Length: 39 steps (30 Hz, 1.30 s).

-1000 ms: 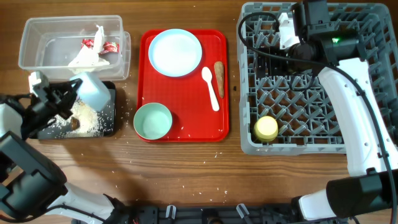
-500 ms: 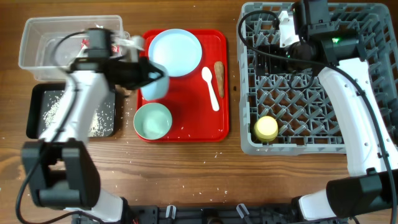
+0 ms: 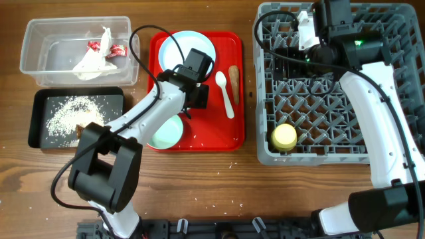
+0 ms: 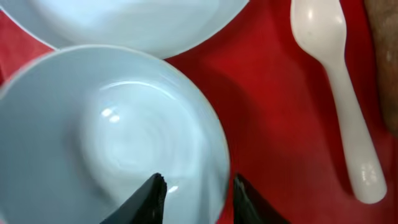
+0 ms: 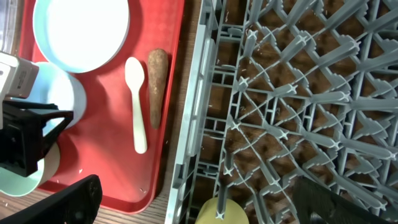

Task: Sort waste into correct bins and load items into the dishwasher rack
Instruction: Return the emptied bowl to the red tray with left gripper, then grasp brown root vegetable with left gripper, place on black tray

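Observation:
My left gripper (image 3: 196,96) (image 4: 196,186) is opening at the rim of the pale blue bowl (image 4: 112,137) (image 5: 56,93), one finger inside and one outside, over the red tray (image 3: 226,133). The bowl looks empty. The pale blue plate (image 3: 188,50), white spoon (image 3: 226,94), brown carrot-shaped stick (image 3: 234,75) and mint-green bowl (image 3: 163,133) lie on the tray. My right gripper (image 3: 292,50) (image 5: 199,193) is open and empty above the grey rack (image 3: 319,113), which holds the yellow cup (image 3: 284,137). Tissue and wrapper scraps (image 3: 89,60) lie in the clear tub (image 3: 40,50). Rice (image 3: 73,109) and a brown lump (image 3: 80,131) lie in the black tray (image 3: 36,123).
Loose rice grains are scattered on the wooden table around the red tray and black tray. The left arm lies across the mint-green bowl. The rack's near wall stands just right of the red tray.
My left arm has swung from the black tray rightwards to the red tray, carrying the pale blue bowl. The right arm has not moved.

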Motion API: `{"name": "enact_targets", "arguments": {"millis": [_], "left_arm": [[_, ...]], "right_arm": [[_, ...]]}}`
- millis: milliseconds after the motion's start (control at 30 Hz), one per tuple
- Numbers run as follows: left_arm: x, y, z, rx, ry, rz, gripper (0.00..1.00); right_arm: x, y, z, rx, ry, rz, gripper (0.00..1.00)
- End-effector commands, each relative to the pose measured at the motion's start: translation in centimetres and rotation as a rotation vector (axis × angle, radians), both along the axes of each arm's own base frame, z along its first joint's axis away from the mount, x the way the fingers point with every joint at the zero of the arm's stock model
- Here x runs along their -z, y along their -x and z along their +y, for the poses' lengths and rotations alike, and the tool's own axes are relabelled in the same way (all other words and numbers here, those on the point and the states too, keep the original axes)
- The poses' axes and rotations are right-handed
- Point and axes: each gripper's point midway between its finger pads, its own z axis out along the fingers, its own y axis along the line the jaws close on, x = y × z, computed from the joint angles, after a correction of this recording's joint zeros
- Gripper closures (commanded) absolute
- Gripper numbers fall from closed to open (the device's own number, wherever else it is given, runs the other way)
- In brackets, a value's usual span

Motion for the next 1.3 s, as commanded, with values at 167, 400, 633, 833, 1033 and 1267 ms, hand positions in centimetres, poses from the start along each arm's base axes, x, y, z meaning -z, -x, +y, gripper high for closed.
{"name": "enact_targets", "arguments": {"millis": [167,400,633,833,1033,1267], "left_arm": [[-4.5,-2.8,-2.5,0.021,0.110,-0.099,0.30],[-10.2,-5.3,-5.8,0.056,0.278,-0.187,0.21],[-14.0,-6.2,-7.1,0.037,0.344,-0.213,0.23],[-6.2,-6.2,-11.7,0.096,0.311,-0.103,0.26],[0.4,-6.1,-13.1,0.108,0.229,-0.033,0.32],[1.7,-8.3,-12.7,0.075,0.180,-0.117,0.42]], "right_arm": [[-0.6,-0.9,1.6,-0.050,-0.066,-0.035,0.00],[-1.2,-2.0,1.9,0.018,-0.114,-0.068,0.00],[-1.5,-3.2,0.1,0.241,-0.122,-0.082,0.00],[-1.2,-3.1,-5.5,0.450,-0.114,-0.054,0.00],[-0.3,-1.6,-8.8,0.472,-0.065,0.009,0.00],[-0.2,-1.3,-8.8,0.467,-0.060,0.021,0.00]]}}
